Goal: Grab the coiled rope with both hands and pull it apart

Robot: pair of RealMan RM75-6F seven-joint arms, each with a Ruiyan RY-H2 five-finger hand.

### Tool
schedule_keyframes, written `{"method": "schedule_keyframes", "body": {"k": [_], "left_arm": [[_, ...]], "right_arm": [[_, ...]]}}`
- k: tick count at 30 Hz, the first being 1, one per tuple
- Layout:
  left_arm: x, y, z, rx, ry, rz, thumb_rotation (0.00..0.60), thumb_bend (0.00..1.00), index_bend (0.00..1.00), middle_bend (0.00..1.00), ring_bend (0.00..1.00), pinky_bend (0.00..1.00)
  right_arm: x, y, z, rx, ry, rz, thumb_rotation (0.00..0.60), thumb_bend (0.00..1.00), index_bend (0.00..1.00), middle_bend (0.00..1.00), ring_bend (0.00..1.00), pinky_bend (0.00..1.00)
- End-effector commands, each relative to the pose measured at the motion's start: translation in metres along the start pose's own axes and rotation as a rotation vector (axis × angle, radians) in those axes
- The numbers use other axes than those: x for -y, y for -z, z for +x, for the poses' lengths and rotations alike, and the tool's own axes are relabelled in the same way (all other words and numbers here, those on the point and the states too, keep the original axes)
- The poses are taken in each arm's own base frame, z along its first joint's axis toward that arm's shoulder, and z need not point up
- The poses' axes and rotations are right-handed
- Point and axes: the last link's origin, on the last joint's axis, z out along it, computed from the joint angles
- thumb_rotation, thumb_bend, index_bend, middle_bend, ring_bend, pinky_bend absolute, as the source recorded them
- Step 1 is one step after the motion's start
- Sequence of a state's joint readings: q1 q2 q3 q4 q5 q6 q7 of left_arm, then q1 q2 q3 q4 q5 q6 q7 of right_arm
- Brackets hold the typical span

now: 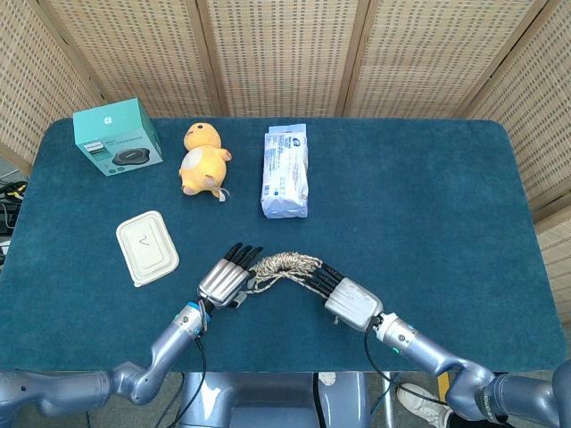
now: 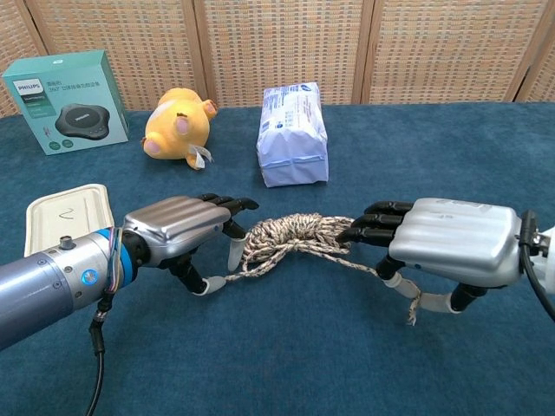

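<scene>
Rope (image 2: 290, 236): lay still coiled on the table (image 1: 428, 205), bunched between the two hands, its loose strands trailing under each palm.
Left hand (image 2: 173, 232): palm down at the coil's left end, a strand pinched at the thumb, the other fingers pointing forward beside the coil.
Right hand (image 2: 447, 244): palm down at the coil's right end, a strand caught beneath it, fingertips touching the coil.
Purpose: opposed grips at either end, apparently so the hands could draw outward.
</scene>
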State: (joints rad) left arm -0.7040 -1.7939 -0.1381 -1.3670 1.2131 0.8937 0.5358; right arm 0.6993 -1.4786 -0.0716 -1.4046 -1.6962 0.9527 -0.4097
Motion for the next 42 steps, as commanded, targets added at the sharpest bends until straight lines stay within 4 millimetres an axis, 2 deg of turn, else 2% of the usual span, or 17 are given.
{"method": "schedule_keyframes", "body": {"k": [1, 18, 22, 28, 42], "left_arm": [[-0.0014, -0.0010, -0.0011, 0.007, -0.008, 0.002, 0.600, 0.36, 0.53, 0.00, 0.00, 0.00], [-0.0031, -0.0037, -0.0087, 0.030, -0.026, 0.013, 0.600, 0.37, 0.53, 0.00, 0.00, 0.00], [-0.0024, -0.0052, -0.0096, 0.038, -0.025, 0.017, 0.600, 0.47, 0.55, 0.00, 0.00, 0.00], [-0.0021, -0.0052, -0.0094, 0.039, -0.024, 0.021, 0.600, 0.54, 0.56, 0.00, 0.00, 0.00], [0.0019, -0.0053, -0.0088, 0.025, -0.024, 0.035, 0.600, 0.54, 0.65, 0.00, 0.00, 0.00]], "right_arm": [[0.0001, 0.0003, -0.0004, 0.001, -0.001, 0.000, 0.600, 0.38, 0.67, 0.04, 0.00, 0.00], [-0.0001, 0.0007, -0.0041, 0.005, -0.006, -0.001, 0.600, 0.39, 0.67, 0.04, 0.00, 0.00], [-0.0004, 0.0011, -0.0046, 0.004, -0.006, -0.002, 0.600, 0.39, 0.67, 0.04, 0.00, 0.00], [-0.0009, 0.0018, -0.0047, 0.004, -0.008, -0.003, 0.600, 0.39, 0.67, 0.04, 0.00, 0.00], [-0.0017, 0.0023, -0.0046, 0.000, -0.010, -0.007, 0.600, 0.39, 0.67, 0.04, 0.00, 0.00]]}}
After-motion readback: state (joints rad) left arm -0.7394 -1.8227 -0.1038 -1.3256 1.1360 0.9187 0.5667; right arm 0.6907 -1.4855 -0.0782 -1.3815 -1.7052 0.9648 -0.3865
